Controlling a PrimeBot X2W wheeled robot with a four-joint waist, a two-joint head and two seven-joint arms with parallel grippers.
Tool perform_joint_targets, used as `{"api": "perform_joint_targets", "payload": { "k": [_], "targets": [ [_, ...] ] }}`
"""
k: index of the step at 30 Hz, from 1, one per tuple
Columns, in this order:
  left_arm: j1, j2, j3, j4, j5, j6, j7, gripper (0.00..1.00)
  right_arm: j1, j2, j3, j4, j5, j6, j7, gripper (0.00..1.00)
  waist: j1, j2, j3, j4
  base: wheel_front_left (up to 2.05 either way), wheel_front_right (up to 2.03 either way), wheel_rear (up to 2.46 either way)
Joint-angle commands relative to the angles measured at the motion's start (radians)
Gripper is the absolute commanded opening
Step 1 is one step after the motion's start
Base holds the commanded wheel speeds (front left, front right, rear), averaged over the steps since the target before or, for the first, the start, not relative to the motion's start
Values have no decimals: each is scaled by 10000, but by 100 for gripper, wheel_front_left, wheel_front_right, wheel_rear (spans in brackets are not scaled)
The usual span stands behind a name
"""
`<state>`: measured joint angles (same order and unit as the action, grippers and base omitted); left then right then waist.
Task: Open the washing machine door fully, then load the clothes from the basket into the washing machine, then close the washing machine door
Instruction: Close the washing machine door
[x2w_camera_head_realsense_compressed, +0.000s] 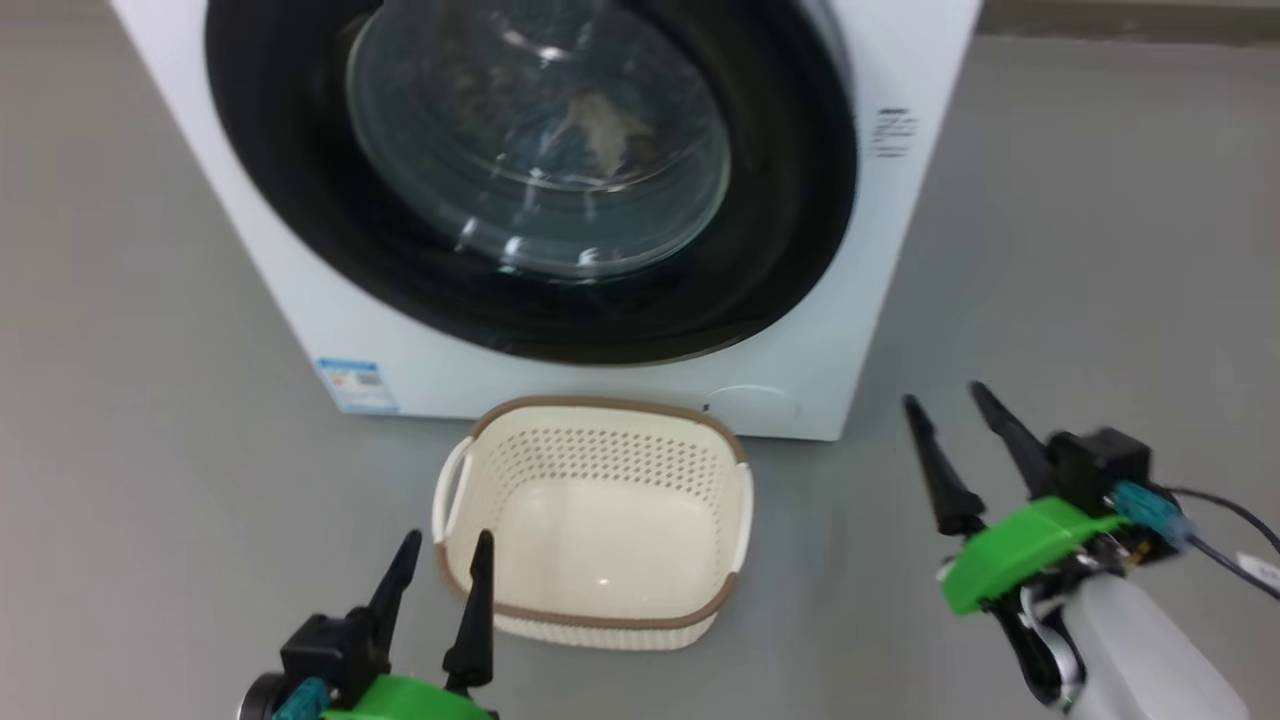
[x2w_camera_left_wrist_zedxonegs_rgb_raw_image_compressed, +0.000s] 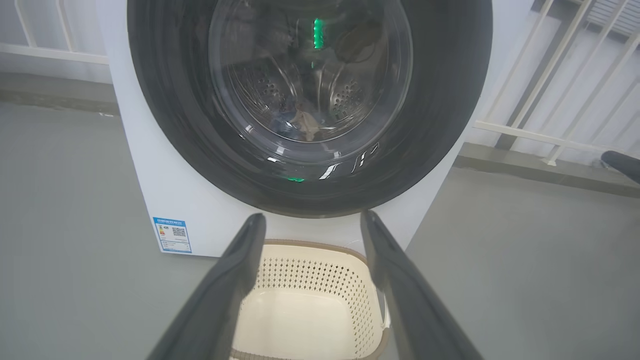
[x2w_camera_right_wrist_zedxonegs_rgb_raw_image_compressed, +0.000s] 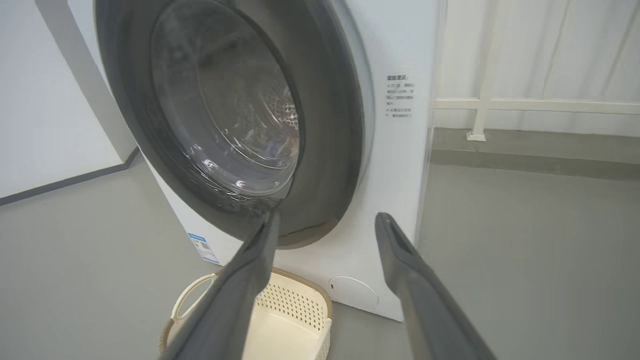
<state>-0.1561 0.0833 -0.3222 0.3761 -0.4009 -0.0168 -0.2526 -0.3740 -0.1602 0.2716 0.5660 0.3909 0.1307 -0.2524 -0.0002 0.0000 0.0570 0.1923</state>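
The white washing machine (x2w_camera_head_realsense_compressed: 300, 300) stands ahead of me on the floor. The washing machine door (x2w_camera_head_realsense_compressed: 780, 200) lies flat against the front, shut, its black rim around the glass bowl. Through the glass I see a bit of the clothes (x2w_camera_left_wrist_zedxonegs_rgb_raw_image_compressed: 302, 125) in the steel drum, bluish and cream. The cream basket (x2w_camera_head_realsense_compressed: 600, 420) sits on the floor in front of the machine with nothing in it. My left gripper (x2w_camera_head_realsense_compressed: 448, 540) hangs open just near the basket's near left rim. My right gripper (x2w_camera_head_realsense_compressed: 944, 396) is open over bare floor, right of the basket.
Grey floor (x2w_camera_head_realsense_compressed: 150, 450) runs around the machine on both sides. A white railing (x2w_camera_left_wrist_zedxonegs_rgb_raw_image_compressed: 530, 135) stands behind on the right, against a pale curtain (x2w_camera_right_wrist_zedxonegs_rgb_raw_image_compressed: 525, 50). A blue label sticker (x2w_camera_head_realsense_compressed: 355, 385) marks the machine's lower left corner and a round cover (x2w_camera_head_realsense_compressed: 750, 405) its lower right.
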Motion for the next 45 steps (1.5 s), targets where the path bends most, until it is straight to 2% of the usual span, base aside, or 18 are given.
{"api": "perform_joint_targets", "payload": {
  "k": [1,6,15,31,45],
  "targets": [
    [-6,207,382,-216,-44,77,-91,100,426,104,-306,-523,-338,0,-93,100,2,0,-533,-704,0,0,0],
    [368,359,574,-385,-149,239,-91,100,1603,357,-1478,-1386,-1046,0,-93,100,2,0,-695,-1133,0,0,0],
    [862,505,813,-726,-267,572,-91,100,3400,620,-2580,-2651,-1843,0,226,100,2,0,-945,-1387,0,0,0],
    [1416,900,1068,-1498,-343,966,16,100,5733,1062,-3625,-5933,-2322,0,1607,100,2,0,-1189,-1604,0,0,0],
    [1446,960,924,-1732,-361,1057,119,100,5939,1098,-3732,-6426,-2163,0,1895,100,2,0,-1218,-1526,0,0,0]
  ]
}}
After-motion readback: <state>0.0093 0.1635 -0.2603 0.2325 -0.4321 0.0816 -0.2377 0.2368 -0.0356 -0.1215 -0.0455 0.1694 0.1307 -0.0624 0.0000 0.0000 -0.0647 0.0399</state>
